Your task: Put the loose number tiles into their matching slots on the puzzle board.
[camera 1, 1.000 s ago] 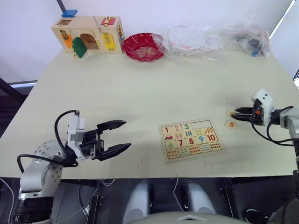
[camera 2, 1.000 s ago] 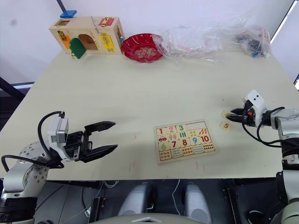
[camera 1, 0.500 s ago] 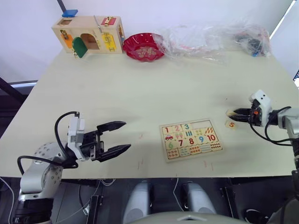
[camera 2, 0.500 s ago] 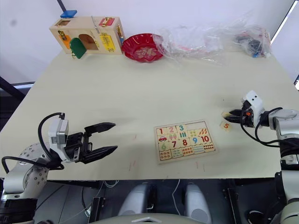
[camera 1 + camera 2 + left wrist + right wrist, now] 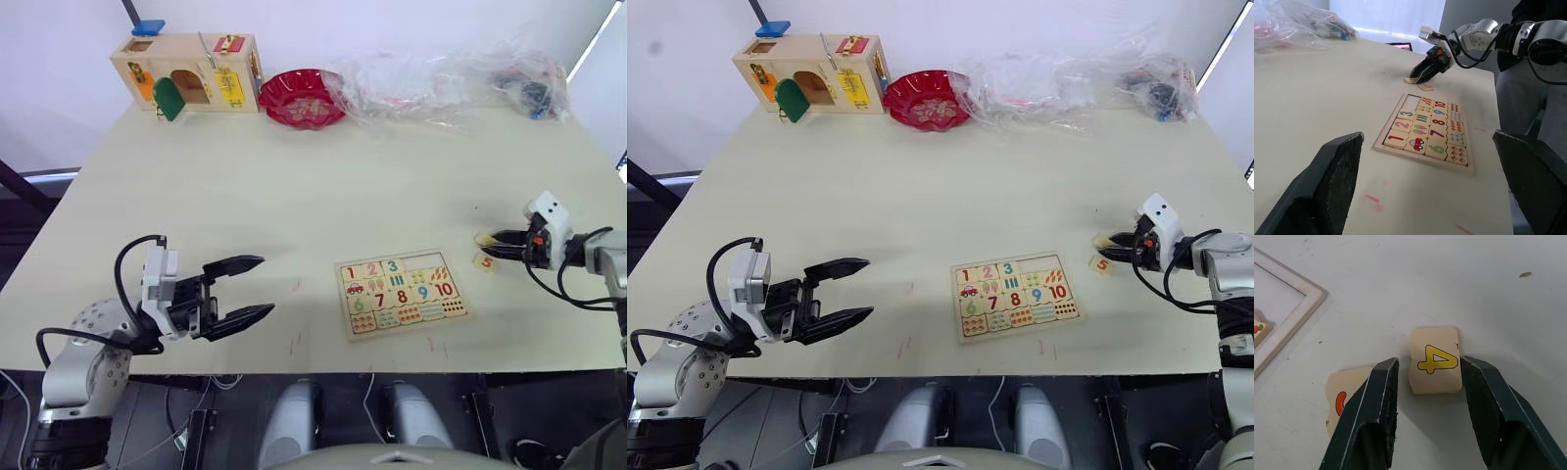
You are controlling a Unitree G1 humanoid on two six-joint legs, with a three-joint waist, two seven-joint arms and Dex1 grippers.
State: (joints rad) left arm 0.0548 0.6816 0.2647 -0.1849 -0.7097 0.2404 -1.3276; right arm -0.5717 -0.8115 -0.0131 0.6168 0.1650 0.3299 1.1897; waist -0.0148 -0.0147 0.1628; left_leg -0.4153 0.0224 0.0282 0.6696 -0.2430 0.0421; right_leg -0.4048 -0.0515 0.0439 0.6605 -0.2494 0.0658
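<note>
We see the right gripper at the frame's right edge, fingers parted around the 4 tile, the 5 tile beside it. The left gripper hangs spread wide at lower left over bare worktop; the puzzle board lies right of centre.

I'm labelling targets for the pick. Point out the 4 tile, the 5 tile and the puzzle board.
4 tile (image 5: 1435, 360), right wrist view, its yellow digit.
5 tile (image 5: 485, 261), left eye view, tile face.
puzzle board (image 5: 401, 289), left eye view, middle of the number rows.

Latch box, red bowl, plastic bags
</note>
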